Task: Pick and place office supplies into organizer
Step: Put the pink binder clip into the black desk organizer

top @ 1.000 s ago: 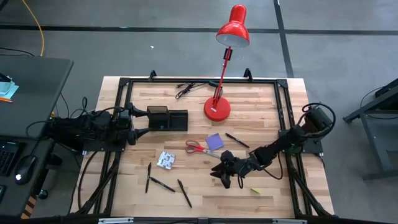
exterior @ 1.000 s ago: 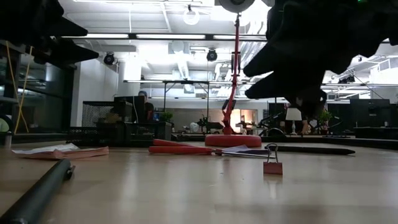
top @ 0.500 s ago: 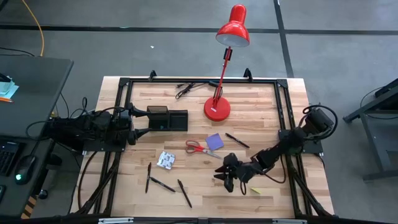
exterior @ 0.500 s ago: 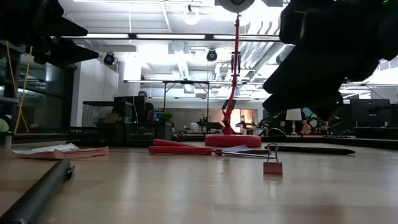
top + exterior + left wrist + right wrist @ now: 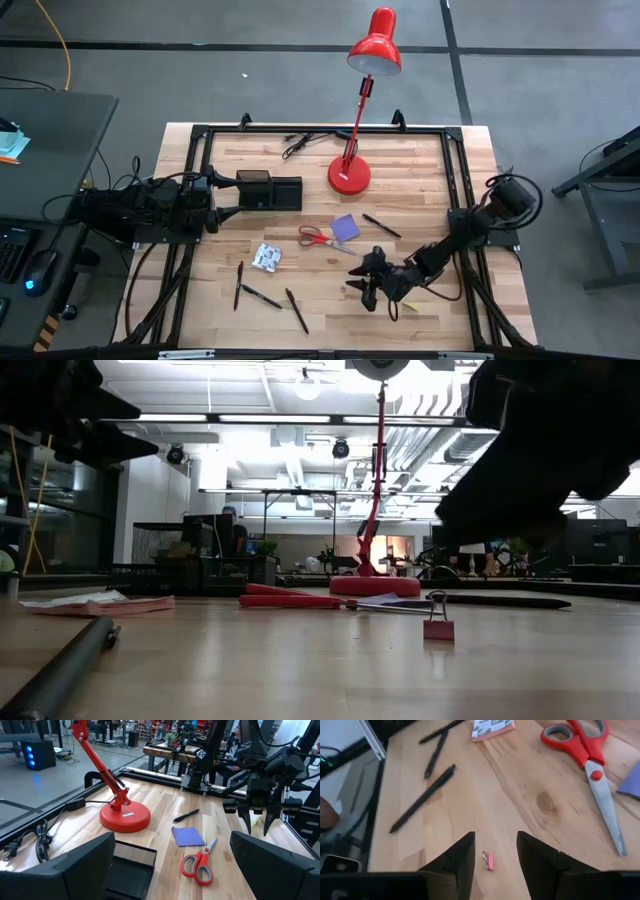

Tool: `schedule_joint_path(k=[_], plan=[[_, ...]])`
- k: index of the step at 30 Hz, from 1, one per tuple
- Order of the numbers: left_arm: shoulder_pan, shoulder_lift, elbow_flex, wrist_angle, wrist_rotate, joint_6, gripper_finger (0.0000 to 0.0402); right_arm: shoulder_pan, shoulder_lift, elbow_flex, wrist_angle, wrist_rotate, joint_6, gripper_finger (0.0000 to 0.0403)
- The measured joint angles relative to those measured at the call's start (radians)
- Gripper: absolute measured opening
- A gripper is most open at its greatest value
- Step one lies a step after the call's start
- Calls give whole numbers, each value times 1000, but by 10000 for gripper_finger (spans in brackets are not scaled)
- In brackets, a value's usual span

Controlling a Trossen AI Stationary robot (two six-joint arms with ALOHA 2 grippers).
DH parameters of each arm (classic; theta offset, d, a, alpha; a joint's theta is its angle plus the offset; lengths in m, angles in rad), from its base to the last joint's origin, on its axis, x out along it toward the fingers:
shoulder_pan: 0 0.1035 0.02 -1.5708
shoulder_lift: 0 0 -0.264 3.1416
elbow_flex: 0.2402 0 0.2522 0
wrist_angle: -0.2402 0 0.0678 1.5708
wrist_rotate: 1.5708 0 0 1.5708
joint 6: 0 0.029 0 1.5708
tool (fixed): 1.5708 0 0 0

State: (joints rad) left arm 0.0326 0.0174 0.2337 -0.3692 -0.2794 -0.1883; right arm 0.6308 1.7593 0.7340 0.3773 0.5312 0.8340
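My right gripper is open and hangs above the table near its near edge, fingers pointing left and partly down. A small pink binder clip lies on the wood below the gap between them, untouched. The red-handled scissors, the purple pad and the patterned packet lie flat mid-table. Thin black pens lie at the near left and by the pad. My left gripper waits open at the left end of the black organizer.
The red lamp's round base stands just right of the organizer, its arm leaning over the far edge. A black cable lies at the far side. A small yellow slip lies near my right gripper. Black frame rails border the table.
My right gripper has moved a little to the right and slightly down, away from the scissors and pad, staying open. Nothing on the table has shifted.
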Motion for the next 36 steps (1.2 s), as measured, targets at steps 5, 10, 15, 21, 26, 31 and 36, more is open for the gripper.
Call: schedule_joint_path(k=[5,10,15,21,26,31,36], plan=[[0,0,0,-1,0,0,381,0,65,70,-16,-37,-51,172],[0,0,0,-1,0,0,381,8,75,137,-138,-9,-52,195],[0,0,0,-1,0,0,381,18,75,157,-234,62,-17,197],[0,0,0,-5,0,0,381,20,97,157,-245,73,15,200],[0,0,0,-8,0,0,381,20,160,157,-184,44,22,200],[0,0,0,-8,0,0,381,21,165,157,-171,36,22,201],[0,0,0,-8,0,-1,381,21,175,157,-171,33,22,192]])
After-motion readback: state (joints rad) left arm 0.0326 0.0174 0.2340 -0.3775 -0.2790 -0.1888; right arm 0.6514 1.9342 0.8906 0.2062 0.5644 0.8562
